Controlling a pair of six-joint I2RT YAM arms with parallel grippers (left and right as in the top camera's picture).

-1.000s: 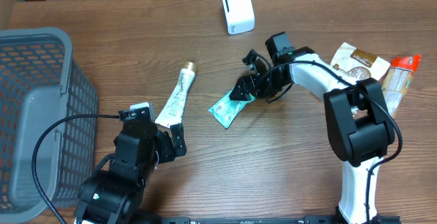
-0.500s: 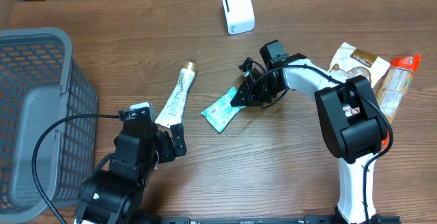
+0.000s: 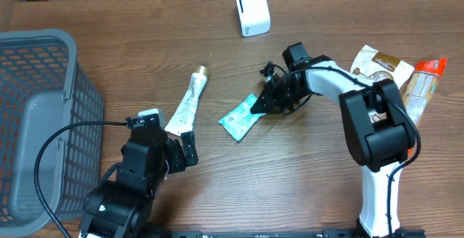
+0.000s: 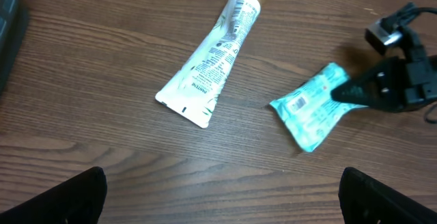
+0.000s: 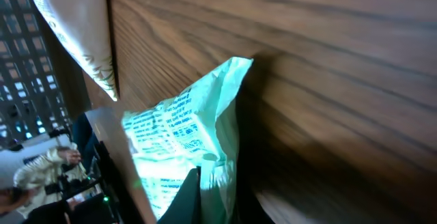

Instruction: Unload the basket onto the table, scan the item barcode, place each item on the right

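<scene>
One teal packet (image 3: 239,118) lies mid-worktop, its right end pinched in the right jaws, which are closed tight on it. The grasp looks done; lifting it and showing its barcode to the white scanner (image 3: 252,10) at the far edge remain. The left jaws gape wide, empty.

The right hand (image 3: 255,105) has closed on a corner of the teal packet (image 3: 237,120).

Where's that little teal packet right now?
Seen from overhead, the teal packet is near the middle of the table, its right end pinched in the right fingers, the white tube to its left.
</scene>
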